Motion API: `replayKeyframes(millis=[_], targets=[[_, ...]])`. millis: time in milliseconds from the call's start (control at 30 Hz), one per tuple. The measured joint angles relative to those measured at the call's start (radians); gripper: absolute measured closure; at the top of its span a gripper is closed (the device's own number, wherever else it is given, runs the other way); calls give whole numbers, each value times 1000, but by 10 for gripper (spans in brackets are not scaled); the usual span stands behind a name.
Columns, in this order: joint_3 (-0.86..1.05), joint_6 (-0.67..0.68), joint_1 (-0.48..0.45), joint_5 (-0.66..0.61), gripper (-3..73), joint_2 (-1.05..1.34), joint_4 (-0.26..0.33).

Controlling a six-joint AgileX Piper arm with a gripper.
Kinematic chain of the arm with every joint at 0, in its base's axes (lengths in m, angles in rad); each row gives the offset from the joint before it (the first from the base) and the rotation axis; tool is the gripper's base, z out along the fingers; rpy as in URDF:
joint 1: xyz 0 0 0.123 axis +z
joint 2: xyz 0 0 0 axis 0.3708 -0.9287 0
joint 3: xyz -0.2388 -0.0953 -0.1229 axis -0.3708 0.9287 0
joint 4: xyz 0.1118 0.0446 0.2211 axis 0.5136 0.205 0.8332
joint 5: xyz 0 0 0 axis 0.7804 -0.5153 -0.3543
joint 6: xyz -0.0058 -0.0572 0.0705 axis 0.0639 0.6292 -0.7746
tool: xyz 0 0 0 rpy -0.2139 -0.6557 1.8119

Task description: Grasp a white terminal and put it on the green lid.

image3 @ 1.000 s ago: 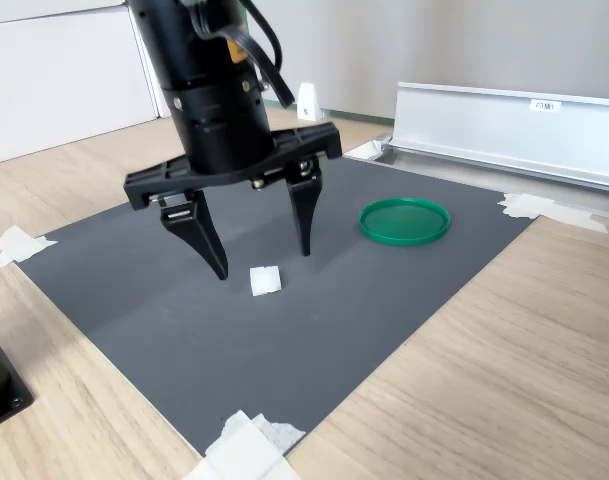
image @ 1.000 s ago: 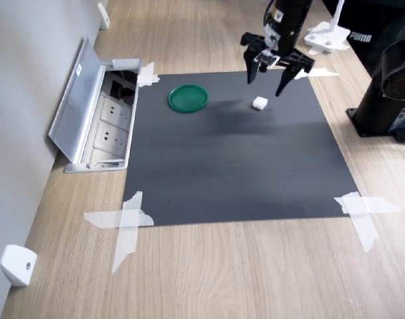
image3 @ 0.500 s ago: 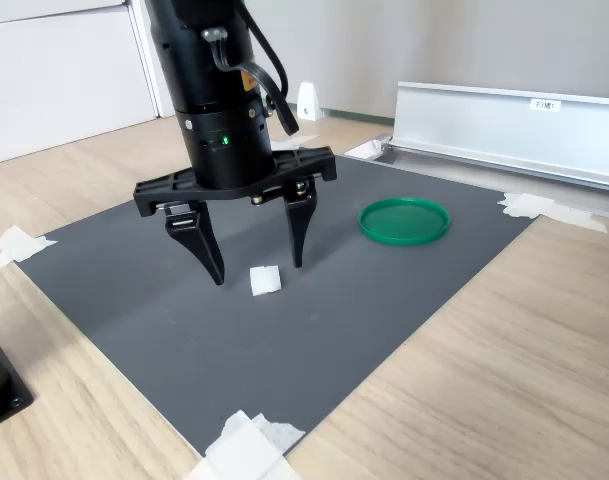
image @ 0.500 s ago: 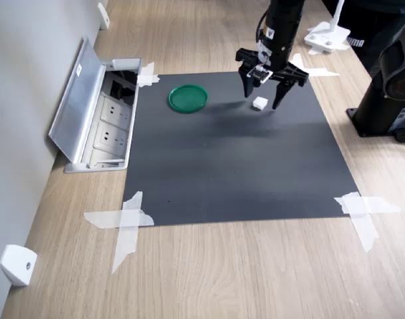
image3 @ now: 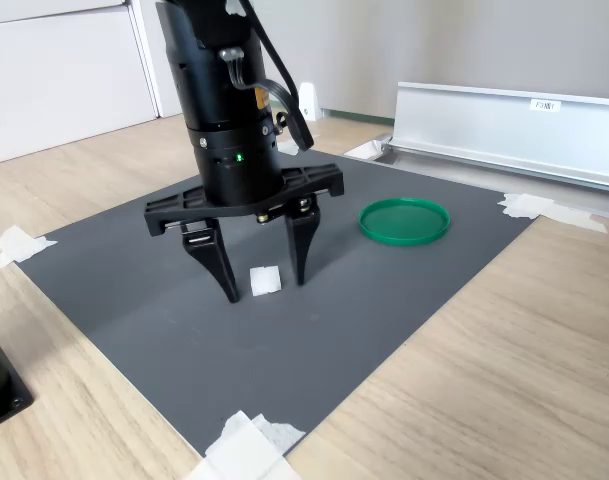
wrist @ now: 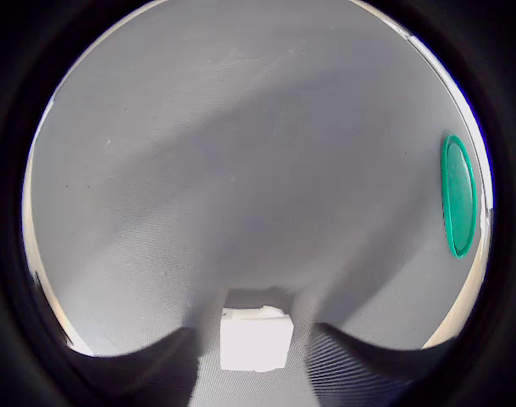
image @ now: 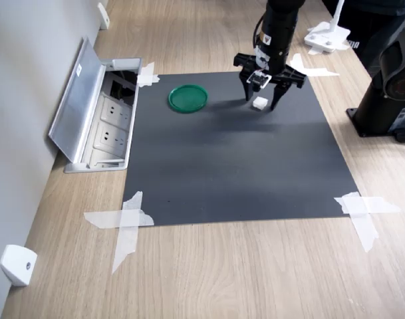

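The white terminal (image: pixel 260 103) (image3: pixel 265 281) (wrist: pixel 255 341) is a tiny white block lying on the dark mat (image: pixel 235 159). My gripper (image: pixel 262 102) (image3: pixel 263 288) points straight down over it, open, one finger on each side of the block and its tips close to the mat. In the wrist view the two dark fingertips flank the block without touching it. The green lid (image: pixel 187 98) (image3: pixel 404 220) (wrist: pixel 457 195) lies flat on the mat, apart from the block, toward the first exterior view's left.
An open metal floor socket box (image: pixel 99 119) borders the mat on the first exterior view's left. White tape strips (image: pixel 126 222) hold the mat's corners. A black arm base (image: pixel 388 100) stands at the first exterior view's right. A white wedge piece (image: pixel 17 264) lies near the wall.
My gripper has come down over the white terminal, and its fingers now straddle the block near the mat. The block and the green lid have not moved.
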Motion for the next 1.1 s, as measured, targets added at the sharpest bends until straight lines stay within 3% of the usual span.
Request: replayKeyframes(millis=[67, 133, 333, 667, 1100], targets=[[0, 6, 0, 0, 378, 0, 0], [0, 6, 0, -1, 432, 0, 0], [-54, 10, 0, -111, 427, 19, 10], [-424, -10, 0, -362, 427, -6, 60], [-656, -58, 2, -315, 427, -296, 32]])
